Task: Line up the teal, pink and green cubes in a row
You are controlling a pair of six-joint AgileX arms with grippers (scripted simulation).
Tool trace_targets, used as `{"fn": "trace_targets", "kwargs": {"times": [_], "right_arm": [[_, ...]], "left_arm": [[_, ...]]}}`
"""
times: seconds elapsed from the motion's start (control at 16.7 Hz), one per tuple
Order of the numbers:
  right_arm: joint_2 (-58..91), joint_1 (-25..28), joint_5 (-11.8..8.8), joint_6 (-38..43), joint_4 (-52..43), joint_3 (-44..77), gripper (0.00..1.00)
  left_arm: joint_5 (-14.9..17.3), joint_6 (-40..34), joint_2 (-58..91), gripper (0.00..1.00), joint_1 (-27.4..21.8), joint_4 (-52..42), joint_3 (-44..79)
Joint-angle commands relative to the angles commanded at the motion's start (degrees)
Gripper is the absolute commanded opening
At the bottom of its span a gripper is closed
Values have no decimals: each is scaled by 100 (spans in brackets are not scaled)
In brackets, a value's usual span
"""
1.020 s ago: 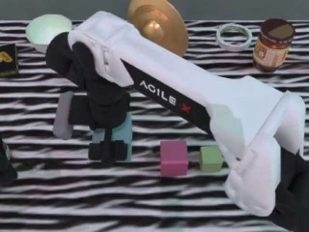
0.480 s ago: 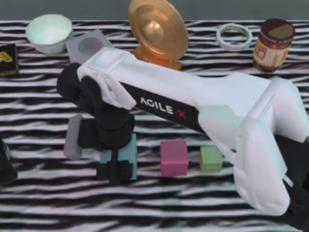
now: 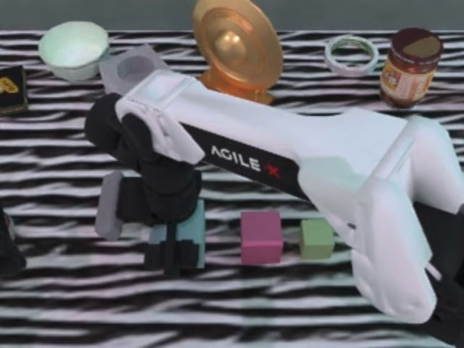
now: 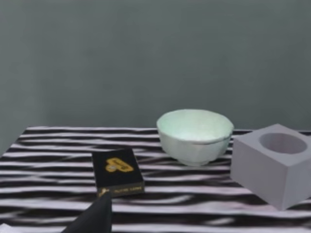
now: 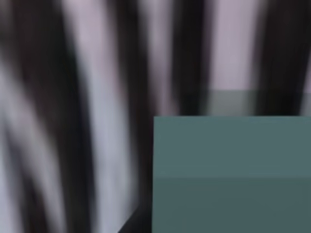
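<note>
From above, right gripper (image 3: 172, 254) sits over the teal cube (image 3: 190, 230) left of the pink cube (image 3: 261, 236) and green cube (image 3: 317, 238), apparently closed on it; set it level with those two, small gap. Left wrist view: only bowl (image 4: 195, 136), grey recessed block (image 4: 273, 162), black box (image 4: 117, 172), left arm parked, fingers unclear. Right wrist view: teal cube face fills the frame's lower right on the striped cloth (image 5: 73, 121), so release it square.

The right arm (image 3: 290, 167) has white shells, black joints and a white-and-red AGILEX marking.

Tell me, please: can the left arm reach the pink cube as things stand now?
Probably not easily. The left gripper sits parked at the table's left edge, and the right gripper with the teal cube stands between it and the pink cube.
</note>
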Motion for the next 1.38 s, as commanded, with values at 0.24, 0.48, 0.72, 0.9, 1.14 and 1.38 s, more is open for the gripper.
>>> {"fn": "trace_targets", "kwargs": {"times": [0.24,0.48,0.72,0.9,1.14,1.38], "right_arm": [[0,0,0,0,0,0,68],[0,0,0,0,0,0,98],[0,0,0,0,0,0,100],[0,0,0,0,0,0,100],[36,-6,1,-10,-83,89,100],[312,29,7,-30,-768,989,100]], "left_arm": [[0,0,0,100,0,0,0],[0,0,0,100,0,0,0],[0,0,0,100,0,0,0],[0,0,0,100,0,0,0],[0,0,0,100,0,0,0],[0,0,0,100,0,0,0]]}}
